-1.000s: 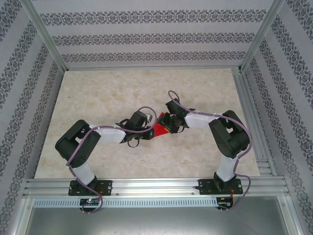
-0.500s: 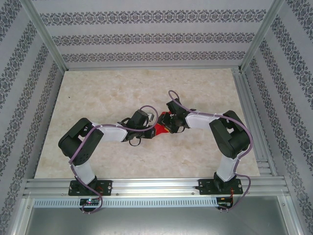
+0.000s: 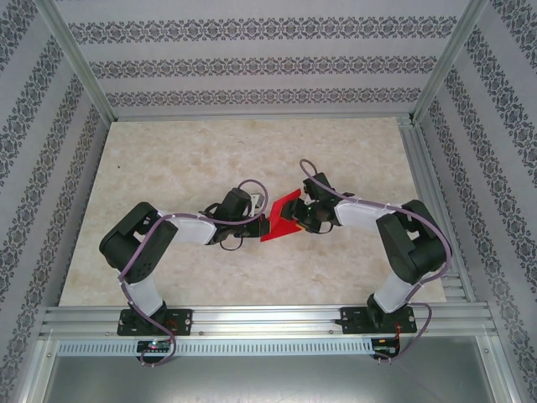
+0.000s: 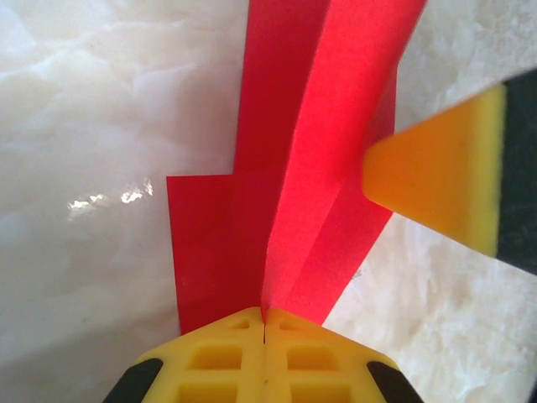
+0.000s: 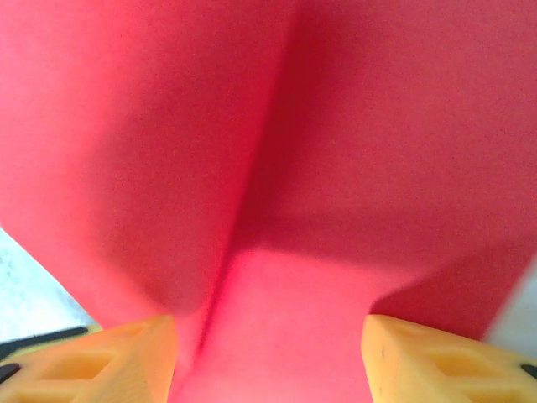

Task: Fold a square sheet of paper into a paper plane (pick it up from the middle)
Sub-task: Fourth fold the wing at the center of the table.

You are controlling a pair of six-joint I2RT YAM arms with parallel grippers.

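The paper plane (image 3: 281, 218) is a bright red folded piece held just above the marble table (image 3: 210, 159), between the two arms near the middle. My left gripper (image 3: 258, 222) is shut on its central crease; in the left wrist view the yellow fingers (image 4: 226, 361) meet on the raised fold of the red paper (image 4: 310, 168). My right gripper (image 3: 300, 217) faces it from the right with jaws apart. One of its yellow pads (image 4: 436, 189) hangs beside the fold. In the right wrist view the red paper (image 5: 268, 168) lies spread across the gap between the fingertips (image 5: 109, 361).
Aluminium rails run along the near edge (image 3: 268, 319) and the right side (image 3: 428, 193) of the table. Patterned walls close in the left, back and right. Bare marble lies behind and to the left of the arms.
My left gripper has closed fully on the paper's crease. The right arm has drawn back to the right and its jaws have widened, so more of the red paper shows between the grippers.
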